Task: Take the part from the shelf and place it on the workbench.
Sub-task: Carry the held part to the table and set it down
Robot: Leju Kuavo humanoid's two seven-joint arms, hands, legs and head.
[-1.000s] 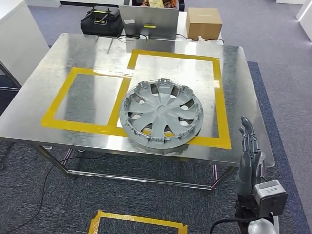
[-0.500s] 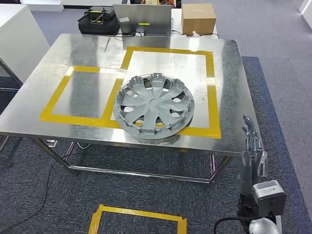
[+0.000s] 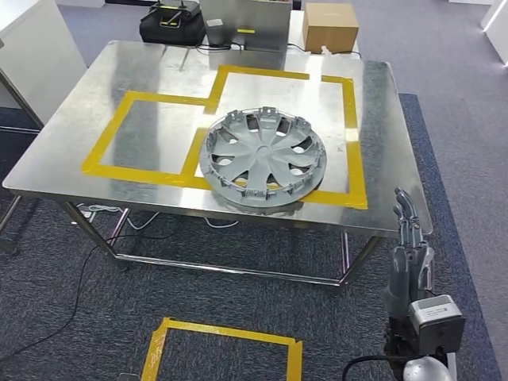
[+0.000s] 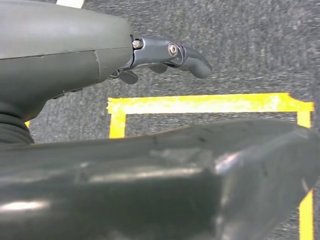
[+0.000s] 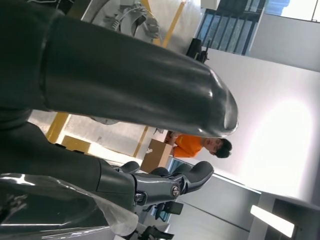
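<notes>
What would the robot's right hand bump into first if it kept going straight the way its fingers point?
Probably the near right corner of the metal workbench. The right hand hangs empty just short of that edge, fingers aimed toward it, though depth is hard to judge.

We see the grey panel (image 3: 248,22) and black bag (image 3: 171,17) behind the workbench (image 3: 78,135) cut off by the head view's top edge. Right hand (image 3: 409,254) has its forearm cropped at the bottom edge. In the left wrist view, the left hand (image 4: 166,55) blocks much of the yellow floor tape (image 4: 203,103). We can't make out the hubcap (image 5: 128,17) clearly behind the right thumb.
</notes>
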